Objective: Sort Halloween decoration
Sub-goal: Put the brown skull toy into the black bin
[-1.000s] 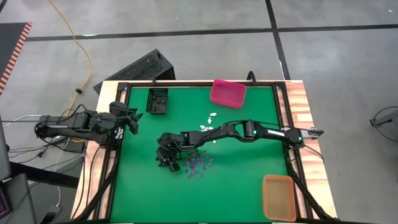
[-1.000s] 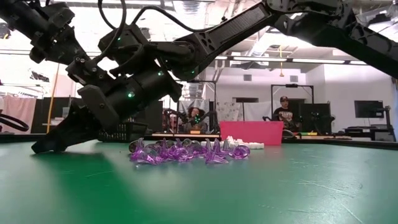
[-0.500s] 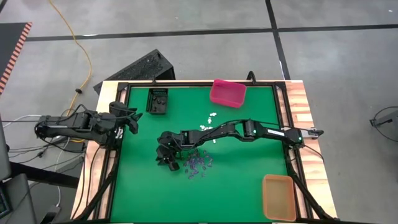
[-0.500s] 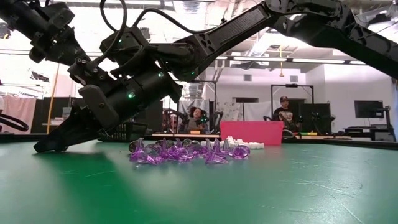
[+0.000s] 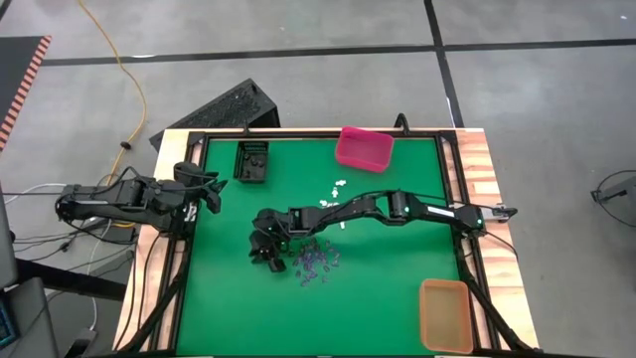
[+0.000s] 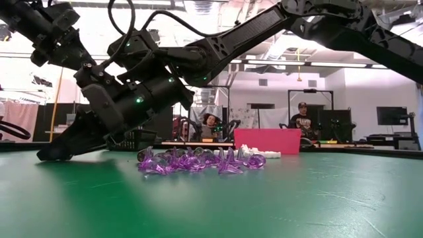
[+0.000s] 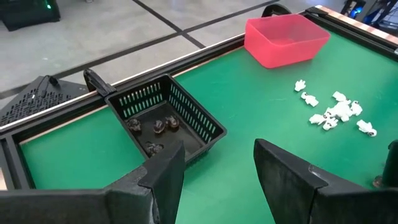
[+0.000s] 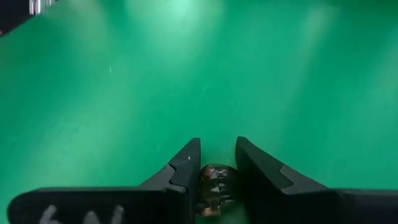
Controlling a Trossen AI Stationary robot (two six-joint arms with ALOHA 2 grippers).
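Note:
My right gripper point(image 5: 268, 261) reaches to the mat's middle left, just left of the purple trinkets point(image 5: 318, 265), and slants down with its fingertips point(image 6: 54, 153) at the mat. It is shut on a dark trinket point(image 8: 216, 184). The purple pile point(image 6: 198, 160) lies on the mat. White trinkets point(image 5: 336, 191) are scattered farther back. My left gripper point(image 7: 214, 163) waits open over the table's left edge, facing the black bin point(image 7: 166, 116), which holds several dark trinkets. My right gripper pinches the small dark trinket point(image 8: 216, 184) between its two fingers point(image 8: 186, 167), one on each side. The fingers slant down from the table's right side, tips low at the mat. Whether the trinket is off the mat cannot be told.
A pink bin point(image 5: 364, 147) sits at the far edge and an orange bin point(image 5: 445, 314) at the near right corner. The black bin point(image 5: 251, 162) stands at the far left. A raised black frame point(image 5: 195, 199) borders the mat. People sit in the room behind.
My right gripper has stayed low at the mat beside the purple pile, only tipping a little at the wrist. The piles have not moved.

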